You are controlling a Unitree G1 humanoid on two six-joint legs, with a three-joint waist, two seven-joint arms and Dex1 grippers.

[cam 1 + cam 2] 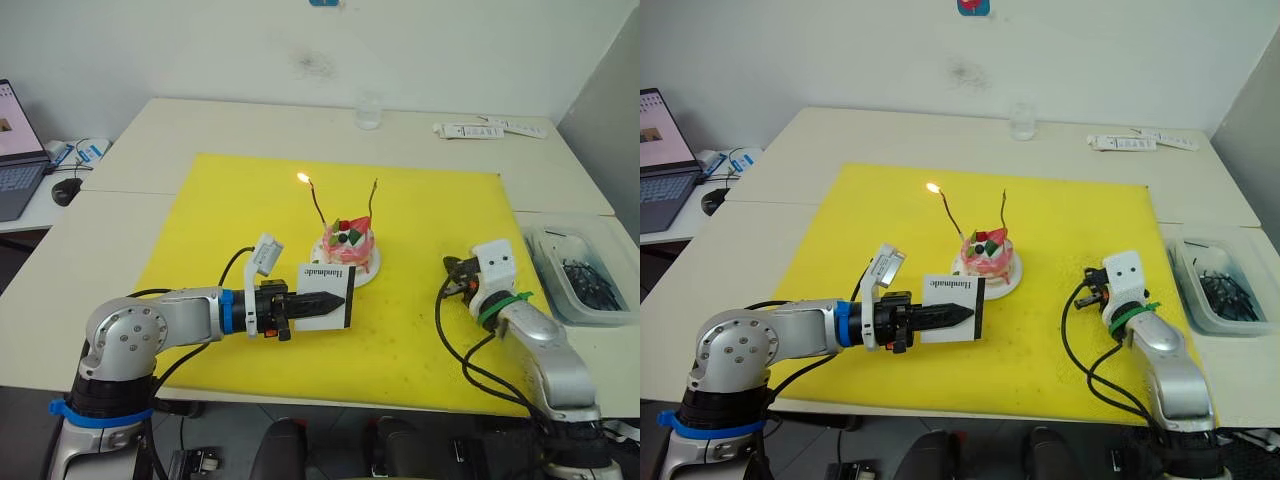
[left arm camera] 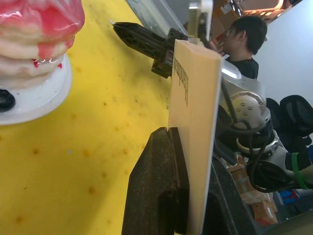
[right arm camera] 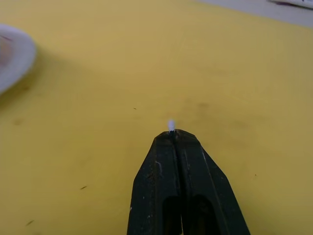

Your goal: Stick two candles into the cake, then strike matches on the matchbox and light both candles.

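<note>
One candle [image 1: 314, 203] burns, the other [image 1: 373, 204] does not; the left gripper [image 1: 325, 302] clamps the matchbox [image 1: 328, 296], and the right gripper [image 3: 172, 134], pinched on something pale, must strike next.

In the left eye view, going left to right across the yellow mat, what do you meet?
Left gripper shut on the matchbox → lit candle → cake → unlit candle → right gripper → clear bin just off the mat.

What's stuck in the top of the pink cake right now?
Two candles stand in the cake: the left candle carries a flame, the right candle is unlit. Fruit topping sits between them. Their buried ends are hidden.
</note>
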